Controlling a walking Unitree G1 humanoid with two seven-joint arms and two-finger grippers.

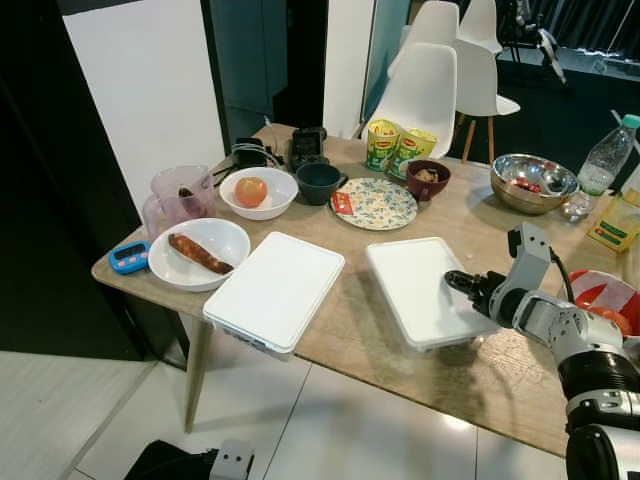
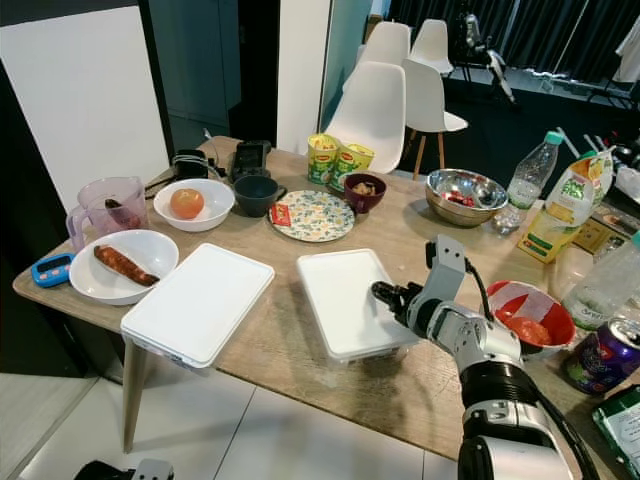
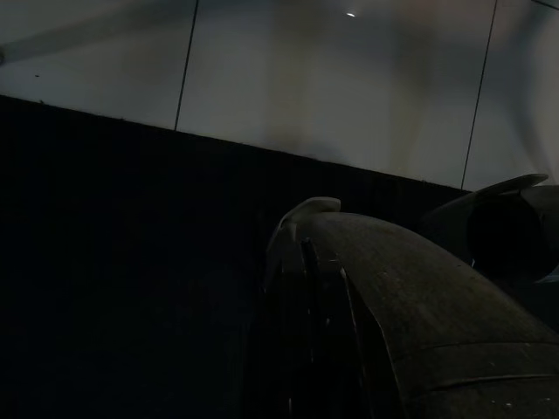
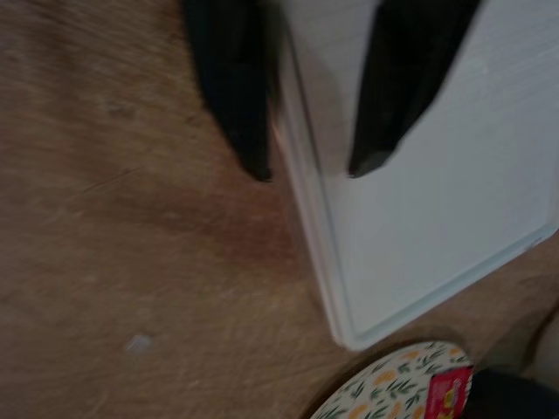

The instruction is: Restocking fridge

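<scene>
Two white lidded containers lie on the wooden table (image 1: 380,340). The left container (image 1: 275,290) overhangs the front edge. My right gripper (image 1: 455,282) is at the right side of the right container (image 1: 425,285). In the right wrist view this gripper (image 4: 310,170) is open, one finger (image 4: 231,87) over the table and the other over the container's lid (image 4: 454,218), straddling its edge. The left wrist view is very dark, and my left arm hangs idle.
A white bowl with a sausage (image 1: 198,253), a bowl with an orange fruit (image 1: 258,192), a purple jug (image 1: 178,195), a patterned plate (image 1: 374,203) and a steel bowl (image 1: 533,182) stand further back. A red bowl (image 2: 528,315) sits by my right arm. White chairs (image 1: 425,90) stand behind.
</scene>
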